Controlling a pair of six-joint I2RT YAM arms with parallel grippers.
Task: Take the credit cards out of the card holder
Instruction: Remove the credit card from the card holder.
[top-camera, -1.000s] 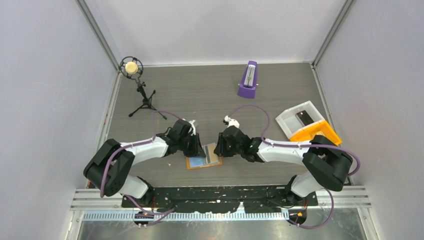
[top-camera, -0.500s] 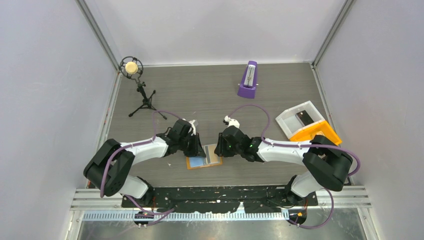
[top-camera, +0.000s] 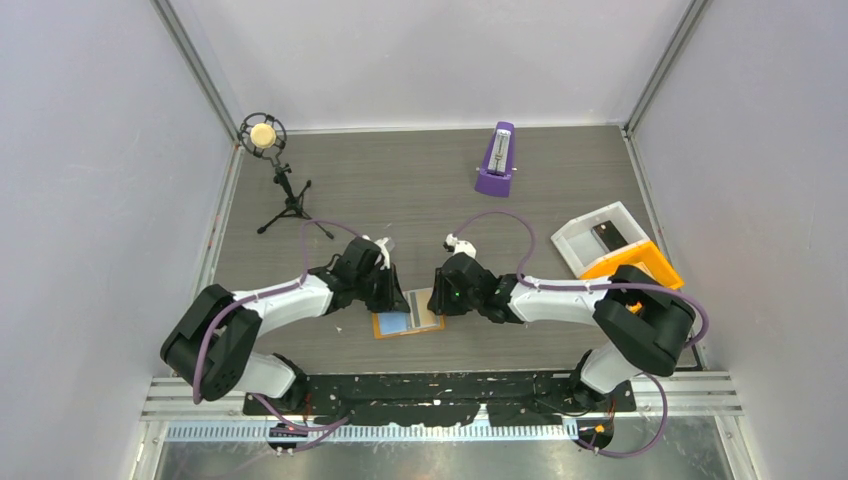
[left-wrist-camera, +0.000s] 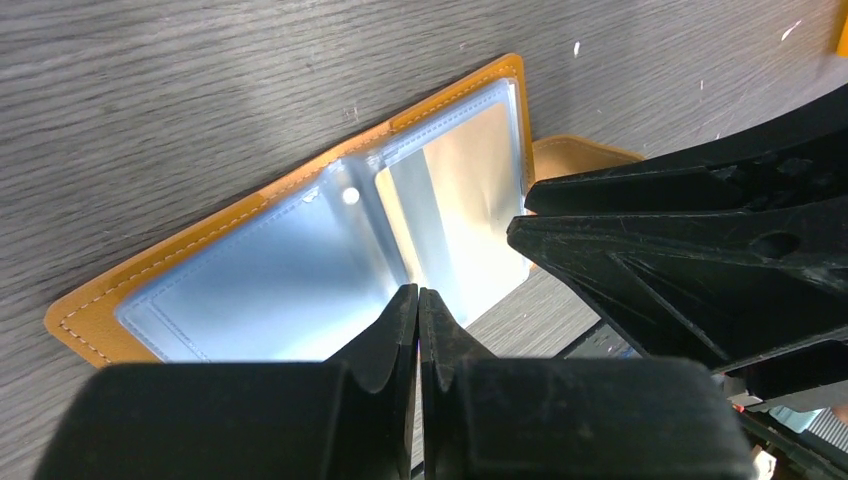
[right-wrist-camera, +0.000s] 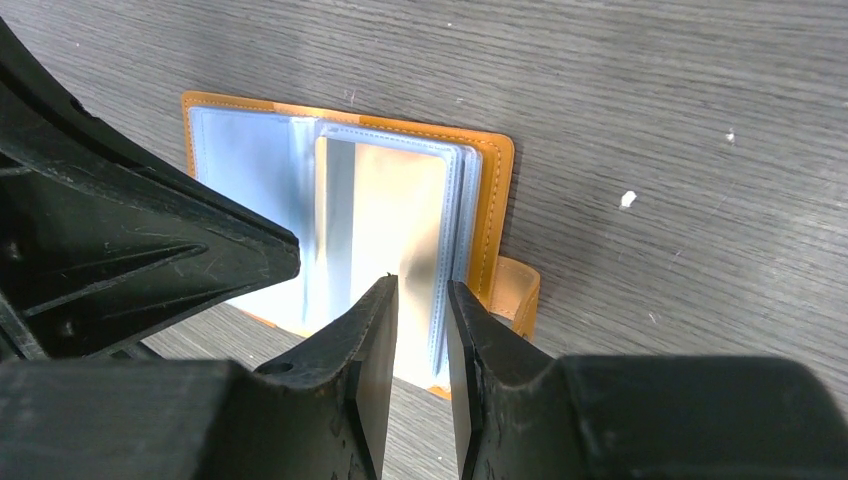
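Over the near edge of the small flat orange folding card holder (left-wrist-camera: 150, 278), which lies spread open on the grey wood-grain table (top-camera: 420, 200), the left gripper (left-wrist-camera: 417, 292) is clenched. Its two black fingers press tip to tip at the rim of the clear plastic sleeves. Whether a sleeve edge is pinched between them cannot be told.

At the holder's opposite side sits the right gripper (right-wrist-camera: 420, 285), its jaws a narrow slit apart and its tips over the edge of the stacked sleeves. Nothing is plainly clamped in that gap.

A light blue credit card (right-wrist-camera: 240, 170) shows through the sleeve on the half of the holder nearer the left gripper. The other half shows a tan card with a grey stripe. An orange snap tab (right-wrist-camera: 515, 285) pokes out past the holder's edge.

Well apart to the right of the holder stands a white open bin (top-camera: 572, 245) with a dark flat rectangle inside, touching an orange plastic bin (top-camera: 645, 262). Far beyond the holder stands a purple metronome (top-camera: 496, 160), and far to its left a microphone on a black tripod (top-camera: 265, 135).
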